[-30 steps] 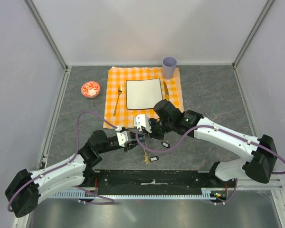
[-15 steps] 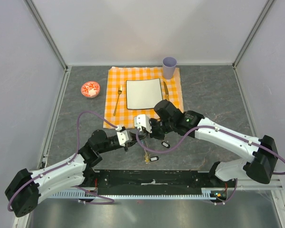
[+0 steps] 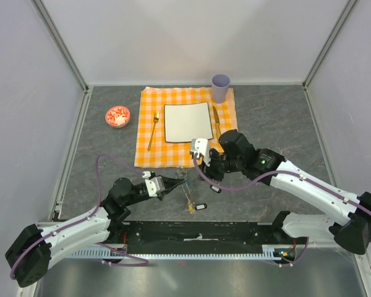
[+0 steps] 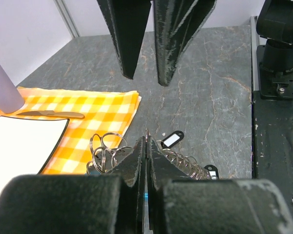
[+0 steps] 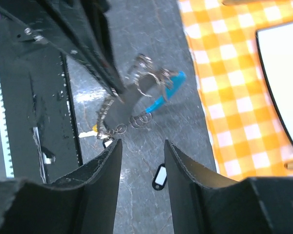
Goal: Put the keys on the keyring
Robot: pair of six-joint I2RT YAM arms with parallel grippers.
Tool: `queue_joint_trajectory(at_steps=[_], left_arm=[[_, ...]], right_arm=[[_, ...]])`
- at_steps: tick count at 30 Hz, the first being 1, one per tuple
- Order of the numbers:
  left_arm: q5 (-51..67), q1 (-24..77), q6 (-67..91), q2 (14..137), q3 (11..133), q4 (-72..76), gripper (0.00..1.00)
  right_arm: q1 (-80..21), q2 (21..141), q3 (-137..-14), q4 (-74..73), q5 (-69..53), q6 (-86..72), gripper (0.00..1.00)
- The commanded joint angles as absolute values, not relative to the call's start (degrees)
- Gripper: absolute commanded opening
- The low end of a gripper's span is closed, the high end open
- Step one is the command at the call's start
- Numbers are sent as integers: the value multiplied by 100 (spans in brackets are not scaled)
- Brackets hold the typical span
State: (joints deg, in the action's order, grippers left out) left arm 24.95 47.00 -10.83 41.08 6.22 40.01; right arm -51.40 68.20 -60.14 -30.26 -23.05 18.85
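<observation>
Keyring (image 5: 167, 90): turquoise tag, bunch of wire rings, short chain; located just off the near edge of the orange checked cloth (image 4: 102, 105), over the grey table (image 3: 266, 124); pinched by the left gripper (image 4: 145, 144), fingers pressed together, rings jutting out either side; brass-coloured key (image 3: 190, 209) at the chain's near end; right gripper (image 5: 142, 142) just beyond the bunch, jaws spread; two small black tags (image 3: 215, 189) on the table nearby.

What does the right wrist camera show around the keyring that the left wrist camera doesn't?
Right wrist only: most of the keyring's turquoise tag, lying at the left gripper's shut tip. Left wrist only: the purple cup. Both: the bunched rings, a black label tag, the checked cloth and the plate.
</observation>
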Motion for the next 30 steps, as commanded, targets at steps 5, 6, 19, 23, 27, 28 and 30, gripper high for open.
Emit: queue_joint_trajectory(at_steps=[5,6,19,23,27,28,30], left_arm=[[2338,4711,-862,3956,281,4799,2],[2294,4711,-853,3929,264,4816,2],[2039,4702,-835,3779,202,4746,2],[2065,4702,-844,3867,228,4737,2],[2144,4711,-844,4008,290,4720,2],[2153,4702,-852,4017,316,4711,2],[2171,4711,-844,4017,316,4693,2]], right_arm=[[-4597,6793,-5441,-2804,-1240,229,50],[-4544,6942,-5353,-2804,-1144,142,50],[-4403,8586,-5379,-2628,-712,-307,47],[-4333,8859,-5353,-2602,-870,-501,47],[-4272,8973,-5379,-2602,-923,-633,45],[-4245,8991,-5379,-2602,-940,-650,44],[-4157,9079,-5370,-2602,-1002,-677,41]])
